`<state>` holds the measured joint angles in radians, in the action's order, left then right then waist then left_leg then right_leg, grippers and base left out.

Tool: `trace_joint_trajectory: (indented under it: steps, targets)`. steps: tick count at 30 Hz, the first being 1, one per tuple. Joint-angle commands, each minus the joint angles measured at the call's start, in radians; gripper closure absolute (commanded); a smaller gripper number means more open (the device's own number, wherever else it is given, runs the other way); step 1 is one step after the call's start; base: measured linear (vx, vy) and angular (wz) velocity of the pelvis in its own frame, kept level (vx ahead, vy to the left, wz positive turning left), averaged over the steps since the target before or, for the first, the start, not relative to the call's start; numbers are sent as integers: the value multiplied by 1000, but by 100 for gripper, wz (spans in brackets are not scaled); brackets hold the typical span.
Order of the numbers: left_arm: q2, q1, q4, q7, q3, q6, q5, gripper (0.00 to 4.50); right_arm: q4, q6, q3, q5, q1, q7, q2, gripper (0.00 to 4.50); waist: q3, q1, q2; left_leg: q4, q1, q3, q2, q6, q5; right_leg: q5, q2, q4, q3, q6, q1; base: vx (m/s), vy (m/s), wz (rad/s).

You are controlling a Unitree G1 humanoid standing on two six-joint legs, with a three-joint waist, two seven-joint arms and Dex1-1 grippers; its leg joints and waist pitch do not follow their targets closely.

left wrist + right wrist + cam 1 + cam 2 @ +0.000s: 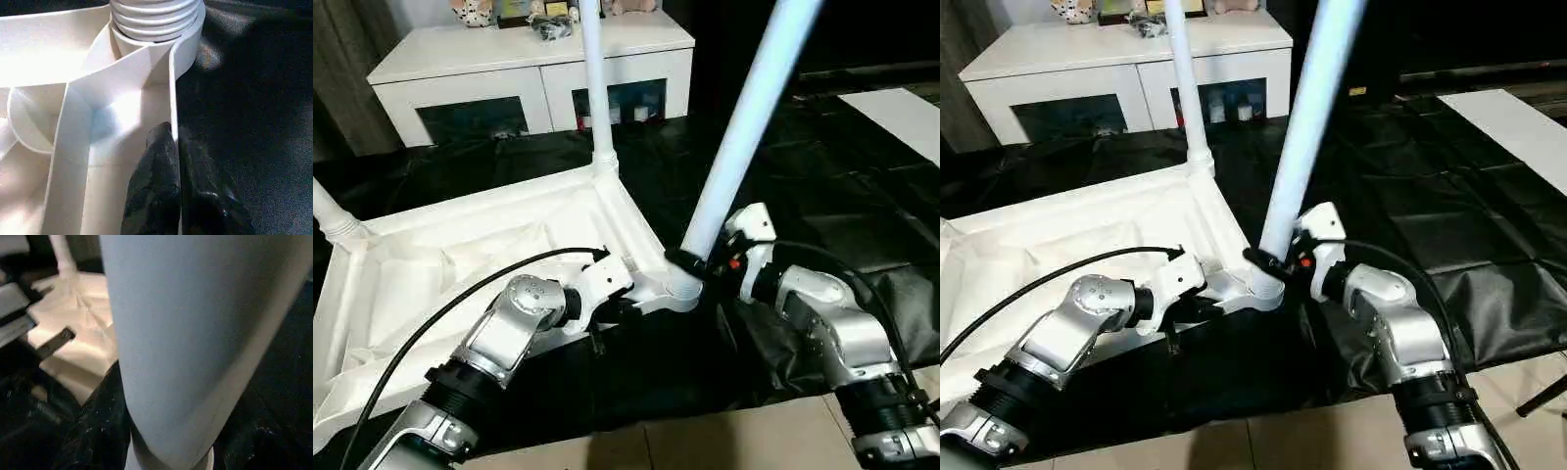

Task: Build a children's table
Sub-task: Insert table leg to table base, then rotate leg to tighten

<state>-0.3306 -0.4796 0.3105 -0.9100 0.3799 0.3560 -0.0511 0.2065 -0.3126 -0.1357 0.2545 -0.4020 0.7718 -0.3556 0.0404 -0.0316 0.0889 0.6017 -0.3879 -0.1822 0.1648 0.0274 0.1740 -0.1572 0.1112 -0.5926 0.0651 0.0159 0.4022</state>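
Right gripper (690, 262) clasps the leaning long round white plastic leg (744, 117) at the upturned white square tabletop's (460, 264) near corner socket, my left gripper (175, 161) pinches the rim, and I judge this leg not yet seated while two others stand upright.

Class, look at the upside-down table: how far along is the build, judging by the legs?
Done: two legs stand in the top, at the far corner and the left corner.
In hand: the right gripper grips a third leg, tilted in its near socket; the left gripper pinches the rim beside it.
Left: straightening that leg. A fourth leg cannot be judged.
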Motion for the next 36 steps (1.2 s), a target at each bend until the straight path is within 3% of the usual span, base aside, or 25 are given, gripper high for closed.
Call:
trace_joint_trajectory:
  steps: [1,2,3,4,5,6,7,10,11,14,16,18,20,23,29,32,34,35,36]
  targets:
    - [-22,-15,10,33,-17,-12,-23,450,49,-73,-61,-72,37,20,-31,265,-50,4,-9,-93,22,31,48,23,491,-498,36,95,-29,-145,-22,0,0,0]
    - [-22,-14,10,33,-16,-12,-23,450,48,-90,-74,-73,27,34,-37,265,-50,6,-9,-93,23,32,47,24,499,-515,36,96,-29,-138,-22,0,0,0]
    - [-22,-14,9,33,-16,-12,-23,450,49,-93,-77,-73,25,37,-38,265,-52,4,-16,-92,23,34,48,20,495,-528,38,94,-29,-136,-21,0,0,0]
    - [-21,-13,8,33,-15,-11,-23,450,50,-100,-84,-74,21,43,-42,265,-50,5,-15,-93,23,33,49,21,495,-533,38,97,-30,-134,-19,0,0,0]
    - [-21,-10,6,33,-14,-11,-23,450,59,-121,-90,-67,10,56,-44,265,-50,7,-24,-92,22,32,49,19,495,-536,36,99,-30,-130,-18,0,0,0]
    - [-21,-10,6,33,-14,-11,-23,450,59,-121,-90,-67,10,56,-44,265,-50,5,-17,-93,23,34,49,21,494,-533,37,98,-30,-131,-17,0,0,0]
    - [-22,-7,3,31,-12,-12,-22,450,72,-138,-97,-62,-1,71,-45,265,-50,5,-23,-94,22,33,50,20,494,-528,36,98,-30,-131,-17,0,0,0]
    - [-24,-3,-2,22,-7,-21,-21,450,139,-153,-109,-64,-39,93,-40,265,-51,5,-26,-93,21,32,50,20,494,-513,38,97,-31,-139,-16,0,0,0]
    - [-25,-2,-3,17,-7,-25,-20,450,180,-153,-98,-63,-59,82,-27,265,-51,4,-21,-94,21,34,50,22,494,-508,39,95,-31,-143,-17,0,0,0]
    - [-28,-5,-4,12,-6,-29,-20,450,276,-149,-73,-61,-104,61,1,265,-49,9,-28,-95,23,35,50,32,527,-530,38,98,-29,-142,-13,0,0,0]
    - [-30,-9,0,12,-6,-32,-21,450,321,-138,-77,-75,-121,62,8,265,-46,12,-25,-96,21,38,49,38,551,-569,39,100,-27,-129,-13,0,0,0]
    - [-31,-12,3,12,-7,-34,-21,450,336,-132,-81,-83,-125,61,11,265,-42,20,-26,-95,31,43,47,53,612,-647,39,110,-21,-98,-5,0,0,0]
    - [-33,-12,5,15,-8,-36,-22,450,349,-125,-82,-88,-128,52,19,265,-42,30,-24,-97,29,50,47,57,633,-668,40,113,-16,-82,-9,0,0,0]
    - [-36,-11,4,16,-6,-37,-23,450,358,-104,-98,-105,-123,53,27,265,-42,38,-21,-104,28,56,49,63,667,-648,39,116,-11,-78,-11,0,0,0]
    - [-39,-13,12,21,-9,-39,-22,450,375,-88,-99,-110,-123,53,37,265,-44,39,-20,-106,30,53,49,61,671,-600,39,113,-19,-104,-7,0,0,0]
    - [-31,-21,40,47,-30,-31,-16,450,379,-75,-81,-116,-115,1,54,265,-40,41,-20,-105,33,52,47,60,682,-627,39,118,-17,-101,-2,0,0,0]
    - [-21,-26,58,69,-46,-19,-11,450,385,-70,-66,-118,-112,-42,69,265,-36,48,-24,-102,38,53,44,61,703,-680,37,128,-9,-78,2,0,0,0]
    - [30,-50,129,175,-105,30,4,450,420,-62,-8,-133,-116,-237,124,265,-30,54,-22,-99,46,53,41,63,728,-728,33,138,1,-57,10,0,0,0]
    - [30,-50,129,175,-105,30,4,450,420,-62,-8,-133,-116,-237,124,265,-28,67,-17,-98,54,57,37,69,756,-752,27,148,20,-39,13,0,0,0]
